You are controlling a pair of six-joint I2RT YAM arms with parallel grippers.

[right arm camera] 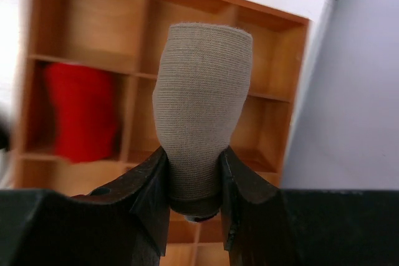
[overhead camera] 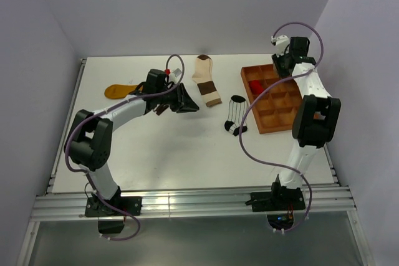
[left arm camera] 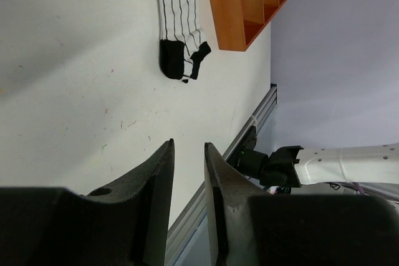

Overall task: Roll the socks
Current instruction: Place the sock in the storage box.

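Note:
My right gripper is shut on a rolled taupe sock and holds it above the brown tray. In the top view this gripper is at the tray's far end. A rolled red sock sits in a tray compartment. My left gripper is empty, its jaws a narrow gap apart, over the table's middle left. A black-and-white striped sock lies flat left of the tray. A cream-and-brown sock and a mustard sock lie flat farther back.
The tray has several empty compartments and stands at the right. A small brown piece shows under my left arm; I cannot tell what it is. The table's metal rail runs along the near edge. Walls close off three sides.

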